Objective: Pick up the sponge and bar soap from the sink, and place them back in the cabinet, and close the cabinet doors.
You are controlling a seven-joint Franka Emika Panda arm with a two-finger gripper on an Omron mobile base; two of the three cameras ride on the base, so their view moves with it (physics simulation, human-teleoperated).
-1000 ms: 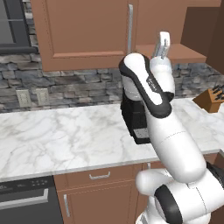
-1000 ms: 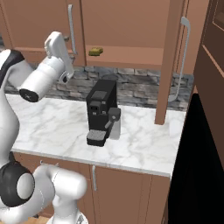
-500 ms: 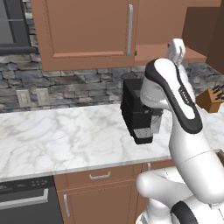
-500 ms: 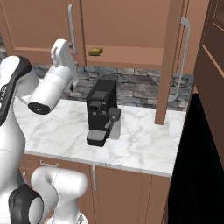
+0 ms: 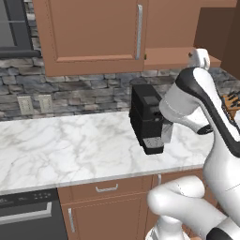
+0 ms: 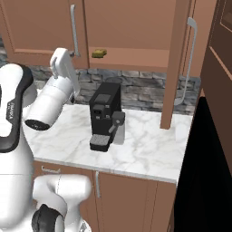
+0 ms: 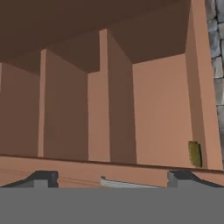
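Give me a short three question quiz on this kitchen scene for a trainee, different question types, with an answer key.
1. True or false: the sponge lies inside the open cabinet.
2. Multiple choice: what stands on the counter under the cabinet? A) a toaster B) a black coffee machine C) a kettle
3. Fill in: the gripper is ____ and holds nothing.

Key: 1 true. 2 B. 3 open.
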